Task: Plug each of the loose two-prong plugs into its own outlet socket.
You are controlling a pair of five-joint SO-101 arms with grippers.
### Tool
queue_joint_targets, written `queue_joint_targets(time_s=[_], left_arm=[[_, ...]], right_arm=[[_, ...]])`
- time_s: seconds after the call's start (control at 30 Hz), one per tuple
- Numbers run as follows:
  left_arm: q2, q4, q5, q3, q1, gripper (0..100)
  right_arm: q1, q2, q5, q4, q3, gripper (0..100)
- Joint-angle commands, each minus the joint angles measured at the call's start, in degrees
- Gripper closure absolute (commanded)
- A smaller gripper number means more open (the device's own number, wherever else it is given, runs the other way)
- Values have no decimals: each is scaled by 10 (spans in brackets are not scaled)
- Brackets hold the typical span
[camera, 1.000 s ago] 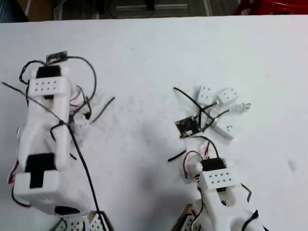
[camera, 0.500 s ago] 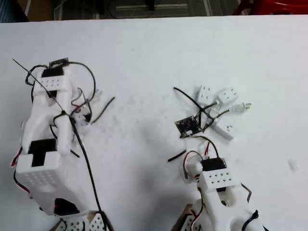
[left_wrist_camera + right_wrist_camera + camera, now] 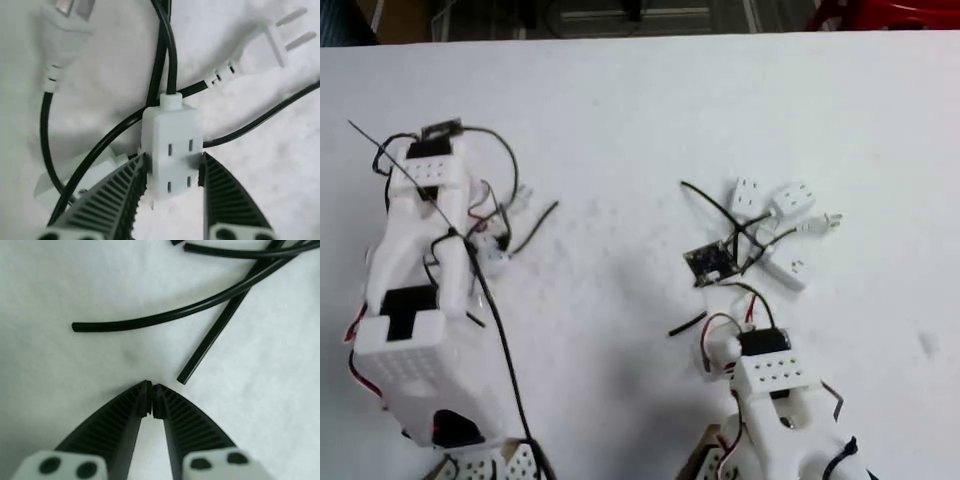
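My left gripper (image 3: 173, 161) is shut on a white outlet socket (image 3: 171, 150) with two pairs of slots, its fingers (image 3: 125, 190) pressing on both sides. A black cord leaves the socket's far end. Two loose white two-prong plugs lie beyond it, one plug (image 3: 62, 25) to one side and another plug (image 3: 262, 45) to the other. In the high view the left arm (image 3: 415, 250) covers this spot at the table's left. My right gripper (image 3: 151, 392) is shut on nothing, just above the white table beside a black cable end (image 3: 182, 377).
At centre right of the high view lies a cluster of white sockets (image 3: 765, 215) and a plug (image 3: 817, 224) with black cords. The right arm (image 3: 770, 375) stands just in front of it. Black wires loop around the left arm.
The left arm drew back a little during the first half second, then held still. The right arm and the socket cluster have not moved.
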Motion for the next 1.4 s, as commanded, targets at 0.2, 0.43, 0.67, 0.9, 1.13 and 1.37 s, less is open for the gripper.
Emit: queue_joint_targets(time_s=[0.2, 0.43, 0.67, 0.9, 1.13, 1.37], left_arm=[[2, 130, 5, -147, 0, 740], [3, 111, 2, -96, -6, 738], [3, 42, 1, -13, -11, 739], [4, 46, 1, -8, -10, 740], [4, 43, 1, 11, -11, 746], [4, 29, 1, 22, -14, 883]], right_arm=[[-14, -1, 0, -8, 3, 978], [-14, -1, 0, -8, 3, 978], [-14, -1, 0, -8, 3, 978], [-14, -1, 0, -8, 3, 978], [-14, -1, 0, -8, 3, 978], [-14, -1, 0, -8, 3, 978]])
